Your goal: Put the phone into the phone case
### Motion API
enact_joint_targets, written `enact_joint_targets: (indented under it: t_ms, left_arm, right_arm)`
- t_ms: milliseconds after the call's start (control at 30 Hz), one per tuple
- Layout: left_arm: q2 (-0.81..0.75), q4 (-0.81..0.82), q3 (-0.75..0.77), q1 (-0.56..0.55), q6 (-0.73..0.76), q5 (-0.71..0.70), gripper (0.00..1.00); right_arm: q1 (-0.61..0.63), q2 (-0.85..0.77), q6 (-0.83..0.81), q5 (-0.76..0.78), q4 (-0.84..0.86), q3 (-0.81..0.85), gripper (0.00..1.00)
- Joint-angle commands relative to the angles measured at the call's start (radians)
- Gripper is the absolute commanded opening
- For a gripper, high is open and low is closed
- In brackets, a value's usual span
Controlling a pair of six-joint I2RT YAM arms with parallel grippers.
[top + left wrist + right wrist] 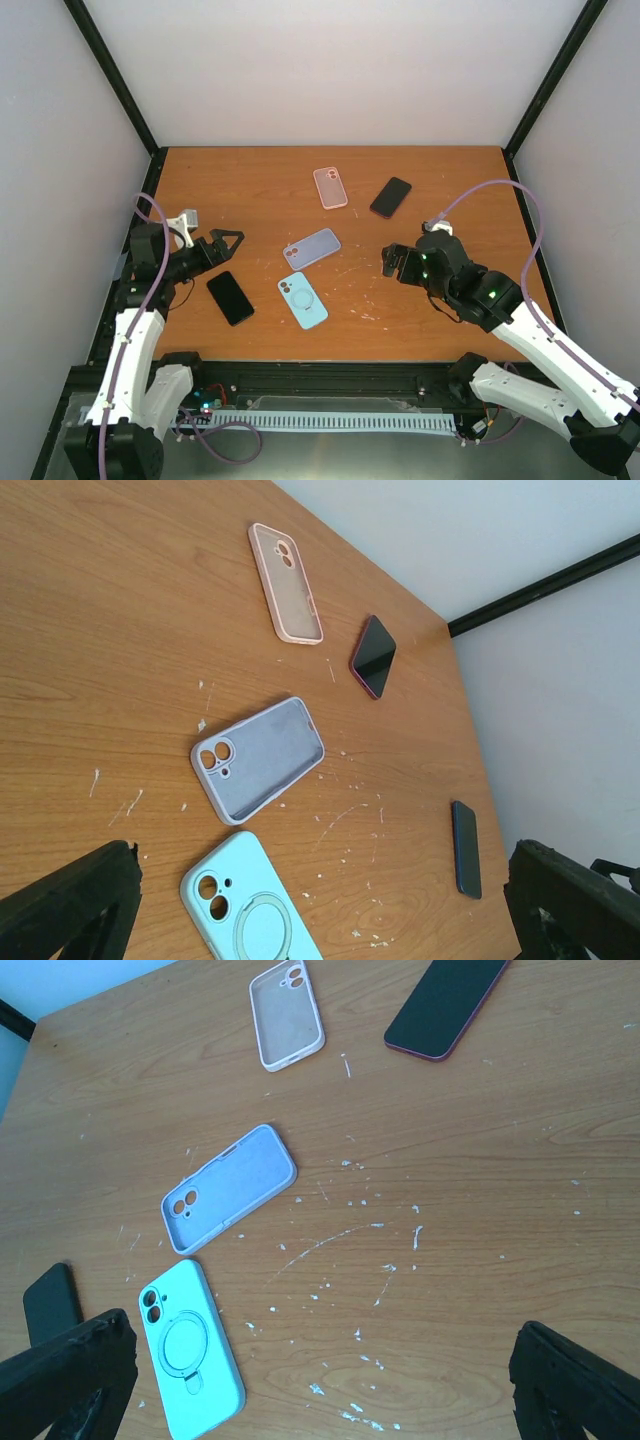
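The left end effector [212, 240] is raised over the left side of the tabletop [250, 190], jaws released wide, nothing gripped. The right end effector [392, 265] is likewise spread and empty, pointed leftward. A black phone [230, 297] is laid near the left one; a red-edged phone [390, 197] lies farther back. Between the arms a lavender case [311, 249], a light-blue case [302, 300] and a pink case [330, 187] are set apart.

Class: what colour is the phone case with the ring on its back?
The ring case is pale aqua blue; the right wrist view shows it best.
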Motion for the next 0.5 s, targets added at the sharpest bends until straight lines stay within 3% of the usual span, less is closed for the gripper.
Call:
enact_joint_targets:
  t_ms: [0, 200, 467]
  left_arm:
    - [0.001, 0.004, -0.001, 0.009, -0.011, -0.012, 0.99]
    - [0.009, 0.016, -0.023, 0.009, -0.035, -0.056, 1.0]
    - [0.087, -0.026, -0.067, 0.009, -0.16, -0.22, 0.99]
  right_arm:
    - [-0.007, -0.01, 0.01, 0.007, 0.001, -0.018, 1.0]
    - [-0.008, 0.008, 0.023, -0.051, 0.03, -0.034, 1.0]
    - [-0.005, 0.107, 0.053, -0.245, 0.113, -0.096, 1.0]
